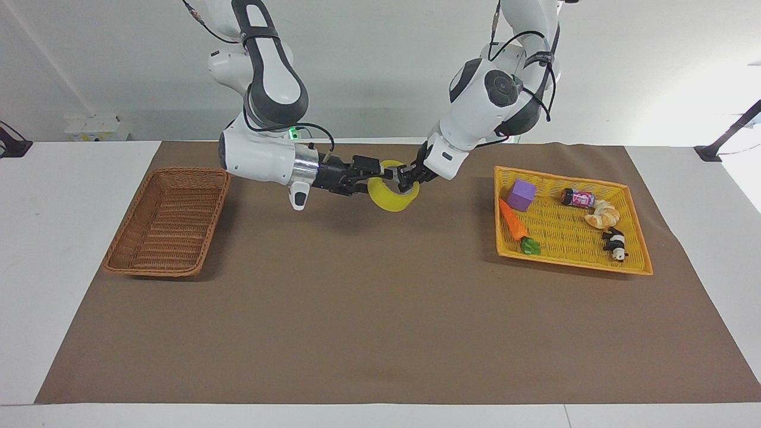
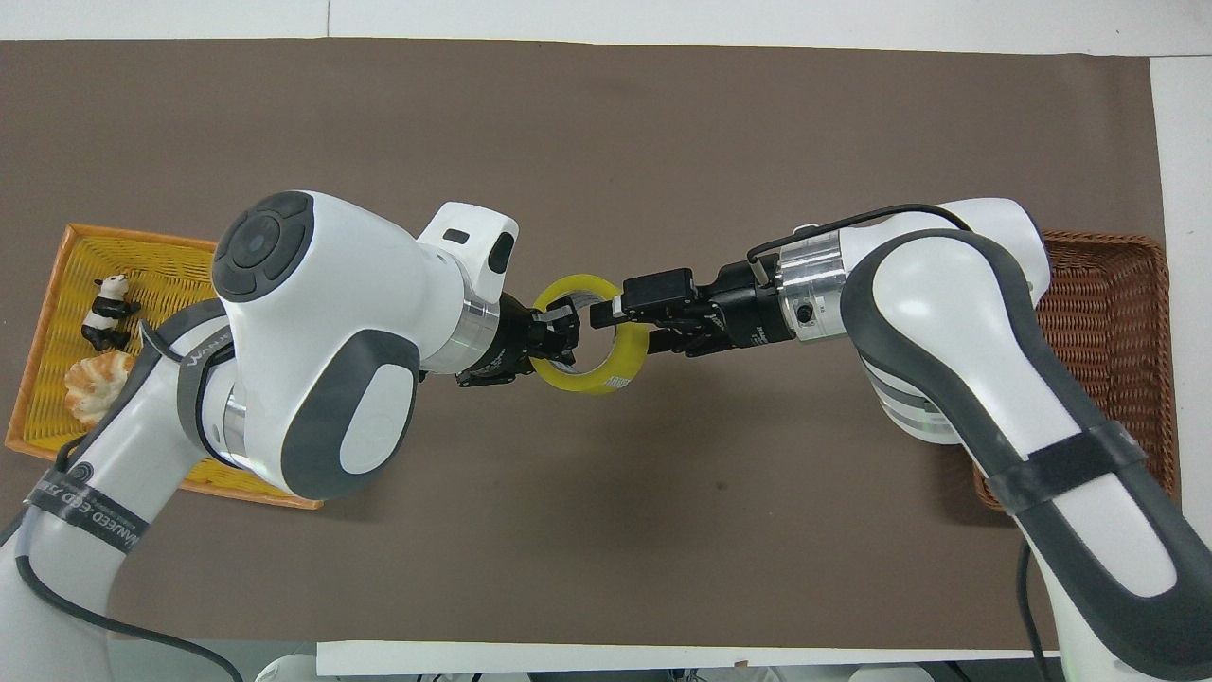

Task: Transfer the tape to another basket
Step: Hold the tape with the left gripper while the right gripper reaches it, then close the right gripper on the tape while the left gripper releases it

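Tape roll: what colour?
The tape is translucent yellow with a pale grey-white inner core, clearest in the overhead view.

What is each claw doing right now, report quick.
Left claw: shut on the tape, held in the air over the mat.
Right claw: open, its fingers astride the tape's wall, not yet shut.

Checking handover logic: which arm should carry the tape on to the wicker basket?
Right. The right gripper already straddles the tape that the left gripper holds, and the wicker basket sits at its end.
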You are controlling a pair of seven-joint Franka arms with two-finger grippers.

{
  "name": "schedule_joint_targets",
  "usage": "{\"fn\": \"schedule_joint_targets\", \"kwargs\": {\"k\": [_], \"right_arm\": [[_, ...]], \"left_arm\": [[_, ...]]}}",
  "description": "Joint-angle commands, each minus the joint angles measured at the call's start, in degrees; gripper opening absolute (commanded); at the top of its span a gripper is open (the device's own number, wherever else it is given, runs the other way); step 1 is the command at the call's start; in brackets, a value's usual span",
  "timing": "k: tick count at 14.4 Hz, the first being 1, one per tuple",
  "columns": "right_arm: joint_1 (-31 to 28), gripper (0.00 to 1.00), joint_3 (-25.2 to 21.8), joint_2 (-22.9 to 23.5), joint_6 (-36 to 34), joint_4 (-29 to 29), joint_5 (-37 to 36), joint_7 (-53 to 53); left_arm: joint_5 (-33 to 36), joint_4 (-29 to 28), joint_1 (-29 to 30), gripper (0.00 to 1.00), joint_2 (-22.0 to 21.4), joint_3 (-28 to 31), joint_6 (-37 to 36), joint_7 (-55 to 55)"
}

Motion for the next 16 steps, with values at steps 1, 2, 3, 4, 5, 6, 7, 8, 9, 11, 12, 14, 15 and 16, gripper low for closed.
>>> {"fn": "schedule_joint_targets", "kwargs": {"k": [1, 2, 3, 4, 5, 6, 7, 8, 9, 11, 12, 14, 15, 16], "right_arm": [[-0.7, 0.59, -0.2, -1.5, -1.6, -1.6, 0.4, -1.0], [-0.7, 0.49, -0.2, -1.5, -1.6, -1.6, 0.3, -1.0], [-0.7, 0.35, -0.2, -1.5, -1.6, -1.4, -0.4, -1.3], [-0.9, 0.15, -0.2, -1.5, -1.9, -1.2, -0.6, -1.4], [-0.9, 0.06, -0.2, -1.4, -2.3, -1.2, -0.6, -1.5], [-1.0, 0.0, -0.2, -1.5, -2.5, -1.2, -0.6, -1.6], [-1.0, 0.0, -0.2, -1.5, -2.5, -1.2, -0.6, -1.8], [-1.0, 0.0, -0.2, -1.5, -2.6, -1.2, -0.6, -2.2], [-1.0, 0.0, -0.3, -1.5, -2.7, -1.2, -0.6, -2.3], [-1.7, 0.0, -0.2, -1.5, -2.7, -1.2, -0.6, -2.9], [-1.7, 0.0, -0.3, -1.5, -3.0, -1.2, -0.6, -2.9], [-1.8, 0.0, -0.3, -1.5, -3.7, -1.2, -0.6, -2.9], [-2.1, 0.0, -0.4, -1.5, -4.2, -1.2, -0.6, -3.1], [-2.3, 0.0, -0.3, -1.5, -4.3, -1.1, -0.7, -3.6]], "left_arm": [[-1.1, -0.9, -1.1, 0.06, -1.2, 0.9, -0.2, -0.5], [-1.1, -0.9, -1.1, 0.07, -1.3, 0.9, -0.2, -0.5], [-1.1, -0.9, -1.1, 0.07, -1.3, 0.9, -0.2, -0.5], [-1.1, -0.9, -1.1, 0.07, -1.3, 0.9, -0.2, -0.5], [-1.1, -0.9, -1.1, 0.07, -1.2, 0.9, -0.2, -0.5], [-1.1, -0.9, -1.1, 0.07, -1.3, 0.9, -0.2, -0.5], [-1.1, -0.9, -1.1, 0.07, -1.2, 0.9, -0.2, -0.5], [-1.1, -1.0, -1.1, 0.08, -1.3, 0.9, -0.2, -0.5], [-1.1, -0.9, -1.1, 0.1, -1.3, 0.9, -0.2, -0.5], [-1.1, -0.5, -0.6, 0.27, -1.2, 0.9, -0.5, -0.6], [-1.1, 0.0, -0.4, 0.52, -0.9, 1.2, -0.6, -0.6], [-1.0, 2.4, 0.3, 1.0, -0.4, 1.5, -0.9, -0.2], [-0.9, 2.5, 1.1, 1.0, -0.7, 1.7, -0.9, -0.2], [-0.9, 2.6, 2.7, 1.0, -1.2, 1.7, -1.5, 0.0]]}}
